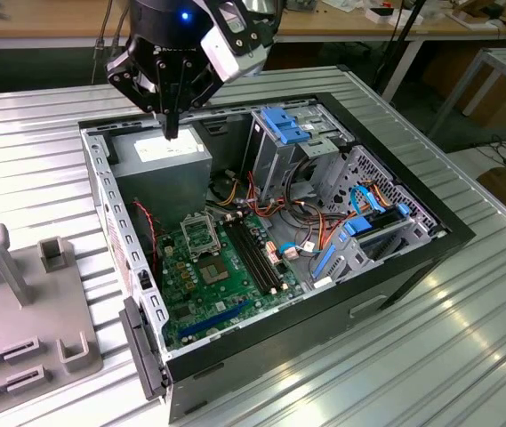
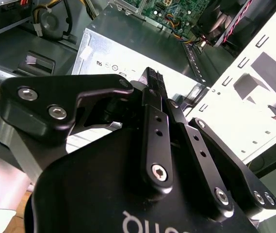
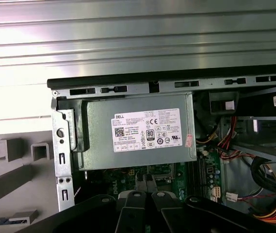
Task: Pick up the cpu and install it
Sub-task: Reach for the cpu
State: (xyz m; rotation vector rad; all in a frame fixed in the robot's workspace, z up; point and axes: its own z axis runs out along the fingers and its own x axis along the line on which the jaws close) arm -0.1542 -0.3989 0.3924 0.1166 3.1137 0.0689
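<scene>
Cpu: its place cannot be told from these views. The square socket frame [image 1: 201, 235] sits on the green board [image 1: 201, 289] at the floor of an open computer case [image 1: 386, 286], its middle looking dark. The gripper [image 1: 171, 133] hangs above the case's far corner, over the grey power supply [image 3: 138, 136], well apart from the socket frame. In the second wrist view its black fingers [image 2: 153, 116] are pressed together at the tips. At the exterior view's left, a grey fixture [image 1: 21, 307] stands beside the case on the ribbed metal table [image 1: 413, 378].
</scene>
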